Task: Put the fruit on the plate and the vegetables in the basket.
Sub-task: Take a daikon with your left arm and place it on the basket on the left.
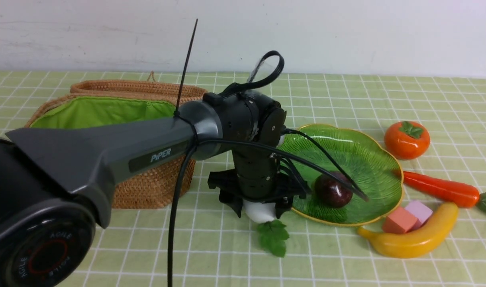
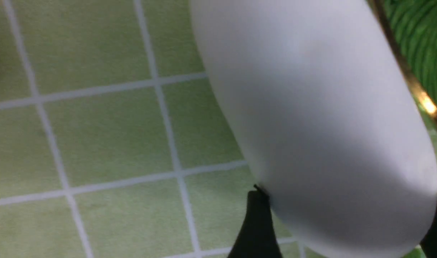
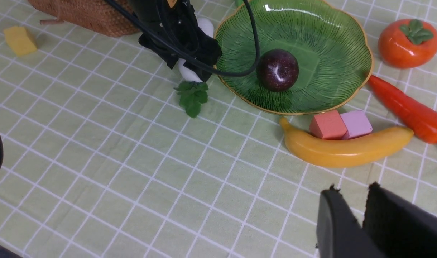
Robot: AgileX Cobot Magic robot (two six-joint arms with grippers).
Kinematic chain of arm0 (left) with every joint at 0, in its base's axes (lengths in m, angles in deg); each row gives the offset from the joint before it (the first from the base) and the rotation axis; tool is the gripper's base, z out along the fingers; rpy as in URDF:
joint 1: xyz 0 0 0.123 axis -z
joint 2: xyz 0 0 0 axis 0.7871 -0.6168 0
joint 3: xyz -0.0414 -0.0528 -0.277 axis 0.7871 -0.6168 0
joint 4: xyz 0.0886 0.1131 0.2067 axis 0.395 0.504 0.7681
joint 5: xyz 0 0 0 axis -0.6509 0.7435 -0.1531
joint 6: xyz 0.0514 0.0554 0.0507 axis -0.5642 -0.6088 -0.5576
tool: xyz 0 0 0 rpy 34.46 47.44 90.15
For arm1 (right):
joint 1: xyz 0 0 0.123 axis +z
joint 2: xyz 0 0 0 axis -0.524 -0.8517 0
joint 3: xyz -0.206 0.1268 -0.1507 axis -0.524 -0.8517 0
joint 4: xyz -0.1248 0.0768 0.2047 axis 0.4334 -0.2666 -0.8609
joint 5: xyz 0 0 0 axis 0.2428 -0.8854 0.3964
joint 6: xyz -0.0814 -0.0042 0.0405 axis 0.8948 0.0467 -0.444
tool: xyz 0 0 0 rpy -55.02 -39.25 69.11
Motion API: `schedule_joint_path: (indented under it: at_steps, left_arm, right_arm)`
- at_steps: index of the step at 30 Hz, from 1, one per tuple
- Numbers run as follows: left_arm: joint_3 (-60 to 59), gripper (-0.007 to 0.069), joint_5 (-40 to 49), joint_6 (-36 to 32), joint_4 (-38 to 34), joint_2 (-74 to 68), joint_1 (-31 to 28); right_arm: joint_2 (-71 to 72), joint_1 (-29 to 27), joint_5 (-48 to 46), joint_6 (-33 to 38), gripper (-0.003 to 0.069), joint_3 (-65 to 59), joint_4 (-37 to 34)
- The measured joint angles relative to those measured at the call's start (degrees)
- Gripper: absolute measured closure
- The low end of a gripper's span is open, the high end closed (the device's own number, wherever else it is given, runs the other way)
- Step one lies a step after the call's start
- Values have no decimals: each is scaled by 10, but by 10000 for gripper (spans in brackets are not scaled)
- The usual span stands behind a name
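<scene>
The white radish (image 1: 259, 212) lies on the cloth between the basket (image 1: 147, 187) and the green plate (image 1: 358, 159), leaves toward me. My left gripper (image 1: 259, 207) reaches down over it, and in the left wrist view its fingertips (image 2: 258, 200) straddle the radish (image 2: 311, 125), not yet closed on it. A dark-purple mangosteen (image 1: 332, 189) sits on the plate. To the plate's right lie the persimmon (image 1: 406, 139), the carrot (image 1: 440, 187) and the banana (image 1: 414, 239). My right gripper (image 3: 353, 188) hovers near the banana (image 3: 347, 150), a narrow gap between its fingers, nothing in it.
An orange-red cube (image 1: 398, 220) and a pink cube (image 1: 418, 211) rest against the banana's inner curve. A yellow cube (image 3: 19, 40) lies near the basket (image 3: 86, 14). The basket's lid is open, its green lining (image 1: 103, 111) showing. A white wall stands behind the table.
</scene>
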Motion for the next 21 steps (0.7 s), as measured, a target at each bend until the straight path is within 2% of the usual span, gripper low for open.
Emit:
schedule_joint_path:
  at_steps: [6,13,15,19,21]
  left_arm:
    - [0,218,44,2,31,-2,0]
    - [1,231,64,-41,37,-2,0]
    - [1,228,66,-49,38,-2,0]
    - [1,160,81,-66,36,-3,0]
    - [1,81,88,-67,36,-3,0]
  right_arm:
    - [0,0,-1,0,527,0,0]
    - [0,0,-1,0,529,0,0]
    - [0,0,-2,0,529,0,0]
    - [0,0,-4,0,529,0,0]
    - [0,0,-4,0,529,0,0]
